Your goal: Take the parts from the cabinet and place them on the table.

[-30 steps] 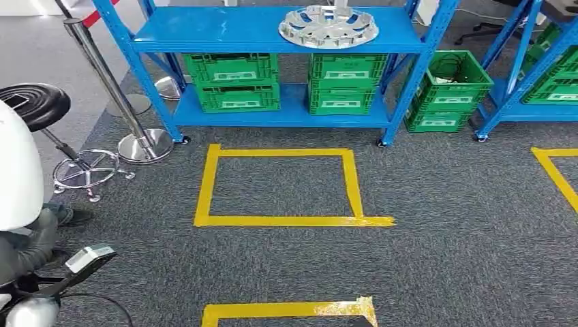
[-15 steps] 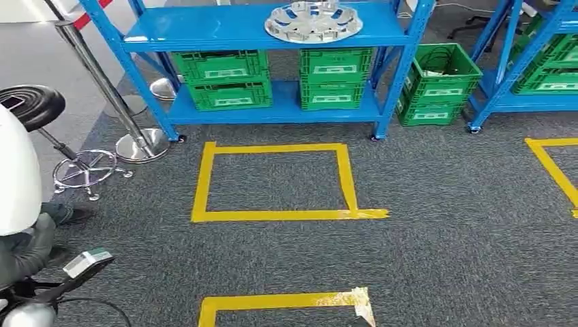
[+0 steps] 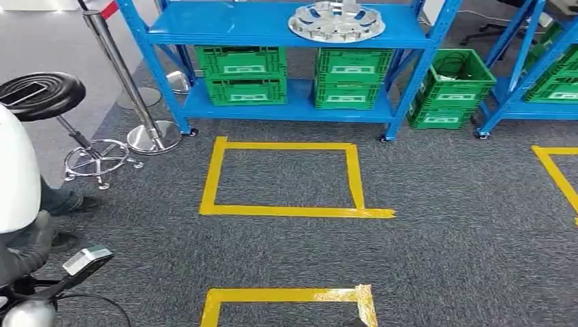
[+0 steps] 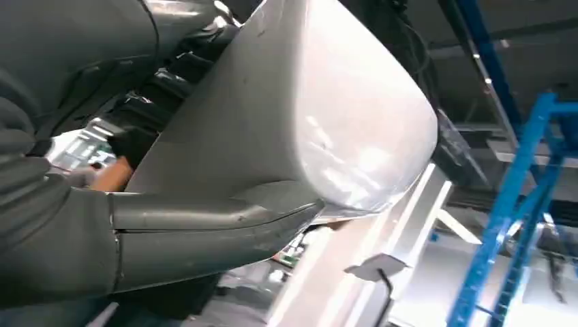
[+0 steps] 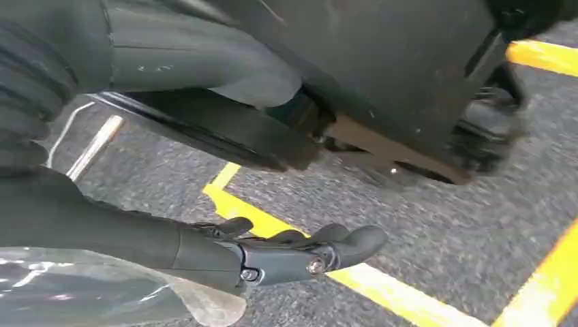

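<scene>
One hubcap [image 3: 336, 20] (silver); seven green crates [image 3: 242, 60].

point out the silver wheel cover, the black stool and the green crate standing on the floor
silver wheel cover [image 3: 336, 22], head view, on its spoked face.
black stool [image 3: 42, 96], head view, on its seat.
green crate [image 3: 452, 92], head view, on its front wall.

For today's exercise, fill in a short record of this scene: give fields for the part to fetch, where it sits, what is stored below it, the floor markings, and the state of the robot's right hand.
part: silver wheel cover
location: top of the blue shelf, lying flat
below: green crates stacked in pairs on the lower shelf
beside shelf: more green crates on the floor
floor: grey carpet with a yellow tape square in front of the shelf
right hand: hangs over the carpet, fingers loosely curled, holding nothing
bystander: person beside a black stool
</scene>
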You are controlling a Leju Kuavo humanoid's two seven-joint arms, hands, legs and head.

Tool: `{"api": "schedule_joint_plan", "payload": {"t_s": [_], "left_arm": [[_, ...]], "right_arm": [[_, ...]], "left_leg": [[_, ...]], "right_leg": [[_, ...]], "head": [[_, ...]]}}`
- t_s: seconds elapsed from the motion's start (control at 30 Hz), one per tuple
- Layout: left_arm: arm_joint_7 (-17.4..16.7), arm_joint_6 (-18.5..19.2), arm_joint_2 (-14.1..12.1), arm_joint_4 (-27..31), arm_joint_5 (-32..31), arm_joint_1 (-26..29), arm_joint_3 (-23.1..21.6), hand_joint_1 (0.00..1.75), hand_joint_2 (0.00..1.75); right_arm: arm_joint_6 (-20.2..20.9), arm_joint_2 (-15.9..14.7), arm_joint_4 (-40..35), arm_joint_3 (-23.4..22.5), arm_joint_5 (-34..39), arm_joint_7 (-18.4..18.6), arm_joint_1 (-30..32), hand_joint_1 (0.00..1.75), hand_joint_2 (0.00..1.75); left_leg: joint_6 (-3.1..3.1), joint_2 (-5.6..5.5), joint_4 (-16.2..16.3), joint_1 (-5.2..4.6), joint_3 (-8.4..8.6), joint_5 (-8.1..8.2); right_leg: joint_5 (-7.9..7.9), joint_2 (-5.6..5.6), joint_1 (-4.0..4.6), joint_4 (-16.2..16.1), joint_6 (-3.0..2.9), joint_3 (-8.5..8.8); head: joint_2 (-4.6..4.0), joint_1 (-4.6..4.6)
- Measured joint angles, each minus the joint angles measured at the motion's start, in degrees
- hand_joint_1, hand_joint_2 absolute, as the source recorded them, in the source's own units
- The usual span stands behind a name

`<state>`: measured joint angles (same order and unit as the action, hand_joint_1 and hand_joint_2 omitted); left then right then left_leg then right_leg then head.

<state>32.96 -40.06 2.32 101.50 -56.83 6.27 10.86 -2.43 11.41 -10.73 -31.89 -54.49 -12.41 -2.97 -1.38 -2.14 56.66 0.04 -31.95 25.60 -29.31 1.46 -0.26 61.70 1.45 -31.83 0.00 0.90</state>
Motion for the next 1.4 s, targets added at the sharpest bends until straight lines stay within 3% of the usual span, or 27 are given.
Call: {"api": "schedule_joint_plan", "payload": {"t_s": [0.03,0.07,0.17,0.2,0.27,0.33,0.4,0.47,0.5,0.53,0.57,0.7,0.73,0.77,0.8,0.87,0.9,0.93,1.0,1.03,1.07,1.23,1.27,1.3,1.33,1.37,1.4], "left_arm": [[-0.02,0.0,0.0,0.0,0.0,-0.04,-0.02,1.75,1.75],[-0.11,0.0,-0.02,-0.02,0.0,-0.32,-0.02,1.75,1.75],[-0.22,0.0,-0.26,-0.02,-0.11,-0.54,-0.02,1.75,1.75],[-0.33,0.0,-0.44,-0.02,-0.18,-0.56,-0.06,1.75,1.75],[-0.63,0.0,-0.63,-0.02,-0.24,-0.97,-0.09,1.75,1.75],[-1.0,0.0,-0.7,-0.02,-0.24,-0.96,-0.17,1.75,1.75],[-0.96,0.0,-0.79,-0.04,-0.15,-0.73,-0.2,1.75,1.75],[-0.9,0.0,-0.85,-0.04,-0.07,-0.66,-0.17,1.75,1.75],[-0.92,0.0,-0.92,-0.04,-0.09,-0.66,-0.17,1.75,1.75],[-1.14,0.0,-1.03,-0.04,-0.15,-0.67,-0.2,1.75,1.75],[-1.18,0.0,-1.05,-0.04,-0.24,-0.73,-0.22,1.75,1.75],[-1.27,0.0,-1.38,-0.02,-0.37,-0.18,-0.28,1.75,1.75],[-1.47,0.0,-1.4,-0.02,-0.68,-0.17,-0.33,1.75,1.75],[-1.75,-0.02,-1.38,-0.02,-0.87,-0.44,-0.55,1.75,1.75],[-2.21,-0.02,-1.38,-0.02,-1.05,-0.68,-0.79,1.75,1.75],[-2.32,-0.02,-1.38,-0.02,-1.29,-0.68,-1.01,1.75,1.75],[-2.32,0.0,-1.38,-0.04,-1.31,-0.64,-1.01,1.75,1.75],[-2.32,0.0,-1.38,-0.04,-1.36,-0.65,-1.03,1.75,1.75],[-2.32,0.0,-1.36,-0.04,-1.38,-0.65,-1.11,1.75,1.75],[-2.32,0.0,-1.36,-0.04,-1.38,-0.67,-1.18,1.75,1.75],[-2.32,0.0,-1.33,-0.04,-1.38,-0.66,-1.2,1.75,1.75],[-2.32,-0.02,-1.36,-0.04,-1.36,-0.83,-1.22,1.75,1.75],[-2.36,0.0,-1.4,-0.04,-1.31,-1.03,-1.33,1.75,1.75],[-3.72,0.0,-1.53,-0.04,-1.82,-1.2,-1.82,1.75,1.75],[-4.83,-0.02,-2.05,-0.09,-2.34,-1.75,-2.69,1.75,1.75],[-5.16,0.0,-2.32,-0.09,-2.54,-2.4,-3.01,1.75,1.75],[-5.4,0.0,-2.36,-0.11,-2.65,-2.81,-3.48,1.75,1.75]], "right_arm": [[0.0,0.0,0.0,0.18,-0.02,0.04,0.02,0.0,1.75],[0.04,0.02,0.0,0.28,-0.02,0.15,0.05,0.0,1.75],[-0.11,0.0,0.0,0.35,0.0,0.81,0.06,0.0,1.75],[-0.15,0.09,0.0,0.37,0.0,0.92,0.03,0.0,1.75],[-0.31,0.11,0.0,0.46,0.07,1.07,-0.03,0.0,1.75],[-0.31,0.09,0.0,0.61,0.04,1.16,0.09,0.0,1.75],[-0.31,0.09,0.0,0.68,0.02,1.03,0.17,0.0,1.75],[-0.44,0.11,0.0,0.83,-0.15,0.48,0.18,0.0,1.75],[-0.59,0.11,0.0,0.92,-0.24,0.02,0.15,0.0,1.75],[-0.81,0.13,0.0,1.09,-0.39,-0.35,0.15,0.0,1.75],[-1.07,0.13,0.0,1.2,-0.57,-0.64,0.26,0.0,1.75],[-1.71,0.15,0.0,1.46,-1.09,-1.05,0.16,0.0,1.75],[-1.95,0.13,-0.02,1.75,-1.27,-0.87,0.17,0.0,1.75],[-2.14,0.15,0.0,1.97,-1.36,-0.61,0.15,0.0,1.75],[-2.21,0.15,0.0,2.14,-1.42,-0.44,0.2,0.0,1.75],[-2.32,0.15,0.0,2.19,-1.33,-0.39,0.16,0.0,1.75],[-2.29,0.15,0.0,2.23,-1.35,-0.35,0.03,0.0,1.75],[-2.32,0.15,0.0,2.25,-1.38,-0.26,-0.04,0.0,1.75],[-2.36,0.13,0.0,2.27,-1.44,0.04,0.13,0.0,1.75],[-2.36,0.11,0.0,2.27,-1.53,0.04,0.26,0.0,1.75],[-2.36,0.11,0.0,2.29,-1.55,0.09,0.35,0.0,1.75],[-2.36,0.13,0.04,2.29,-1.53,0.13,0.51,0.0,1.75],[-2.29,0.15,0.07,2.29,-1.53,0.13,0.51,0.0,1.75],[-2.23,0.15,0.07,2.29,-1.38,1.18,0.2,0.0,1.75],[-2.23,0.26,0.07,2.4,-1.42,2.03,0.1,0.0,1.75],[-2.21,0.26,0.09,2.47,-1.42,2.14,0.17,0.0,1.75],[-2.21,0.28,0.09,2.51,-1.4,2.25,0.31,0.0,1.75]], "left_leg": [[0.14,-0.4,0.13,0.1,-0.18,-0.07],[0.47,-0.94,0.69,-0.37,-0.69,-0.13],[1.84,-2.81,0.46,0.16,-1.64,-1.17],[2.02,-2.91,0.68,0.14,-1.92,-0.98],[2.76,0.35,4.69,0.16,-3.53,2.23],[3.42,1.34,14.42,0.48,-7.6,7.01],[3.67,1.47,19.22,0.65,-9.37,8.33],[3.59,1.75,14.07,0.66,-6.17,4.87],[3.36,2.64,8.19,0.61,-3.0,2.14],[3.05,4.79,2.73,0.47,-0.02,0.2],[2.75,6.76,0.97,-0.3,0.82,1.41],[0.91,4.52,0.47,-0.41,0.0,0.93],[0.38,4.08,-0.02,0.03,0.2,0.55],[0.04,3.5,-0.03,0.07,0.09,0.42],[-0.24,2.89,-0.02,0.07,-0.13,0.27],[-0.47,1.6,0.02,-0.07,-0.45,0.12],[-0.51,0.86,0.07,-0.15,-0.51,0.07],[-0.49,0.11,0.1,-0.18,-0.48,0.06],[-0.42,-1.65,0.17,-0.19,-0.36,0.01],[-0.34,-2.43,0.21,-0.16,-0.32,-0.02],[-0.13,-3.0,0.29,-0.07,-0.48,-0.03],[0.22,-3.43,0.75,-0.51,-0.86,-0.01],[0.36,-3.86,1.01,-0.26,-1.22,-0.09],[1.54,-5.73,0.76,0.19,-2.05,-0.77],[2.13,-1.89,2.54,-0.2,-2.72,0.67],[2.59,0.14,5.81,-0.12,-4.25,2.65],[2.9,1.06,10.3,0.08,-6.3,4.83]], "right_leg": [[-0.01,2.49,-0.1,-3.72,-0.35,1.82],[-0.38,3.2,-0.48,-5.18,-0.38,2.43],[-0.08,1.52,-0.03,-4.55,-0.95,2.35],[0.38,0.71,-0.54,-5.06,-1.51,2.41],[0.56,-0.61,-0.5,-5.13,-2.03,2.29],[0.57,-2.16,-0.41,-5.09,-2.07,2.0],[0.59,-3.6,-0.38,-4.98,-2.07,1.77],[0.55,-5.03,-0.38,-4.94,-2.05,1.83],[0.49,-5.71,-0.38,-4.94,-1.95,1.95],[0.39,-6.22,-0.32,-4.94,-1.77,2.13],[0.28,-6.74,0.04,-4.91,-1.52,2.06],[0.2,-9.15,0.23,-4.93,-0.32,2.24],[-0.57,-7.72,-0.06,-4.45,0.13,1.64],[-2.15,-4.55,-0.08,-2.35,0.23,0.84],[-4.31,-2.84,-0.16,1.57,0.25,-0.95],[-8.05,-1.72,-0.13,10.88,0.33,-5.45],[-8.28,-1.63,-0.09,13.4,0.26,-6.79],[-7.05,-1.62,-0.1,12.85,0.16,-6.6],[-1.89,-1.03,-0.11,5.02,-0.17,-3.04],[0.64,0.24,-0.2,-0.1,-0.38,-0.77],[0.9,2.94,-0.41,-2.96,-0.57,0.42],[0.64,4.15,-0.74,-3.9,-0.48,0.7],[0.19,3.79,-0.8,-4.83,-0.34,1.11],[0.34,2.22,-0.36,-4.26,-0.84,1.3],[0.63,0.64,-0.84,-4.78,-1.41,1.63],[0.52,-0.3,-0.77,-4.77,-1.72,1.7],[0.45,-1.22,-0.69,-4.76,-1.81,1.72]], "head": [[0.0,0.0],[0.0,-0.11],[0.0,-0.11],[0.0,-0.02],[0.0,-0.85],[0.0,-0.98],[0.0,-0.98],[0.0,-1.01],[0.0,-1.01],[0.0,-1.0],[0.0,-1.03],[0.0,-1.07],[0.0,-1.05],[0.0,-0.74],[0.0,-0.44],[0.0,-0.33],[0.0,-0.28],[0.0,-0.33],[0.0,-0.28],[0.0,-0.26],[0.0,-0.22],[-0.02,-0.33],[0.0,-0.37],[0.0,-0.24],[0.0,-0.78],[0.0,-1.18],[0.0,-1.27]]}}
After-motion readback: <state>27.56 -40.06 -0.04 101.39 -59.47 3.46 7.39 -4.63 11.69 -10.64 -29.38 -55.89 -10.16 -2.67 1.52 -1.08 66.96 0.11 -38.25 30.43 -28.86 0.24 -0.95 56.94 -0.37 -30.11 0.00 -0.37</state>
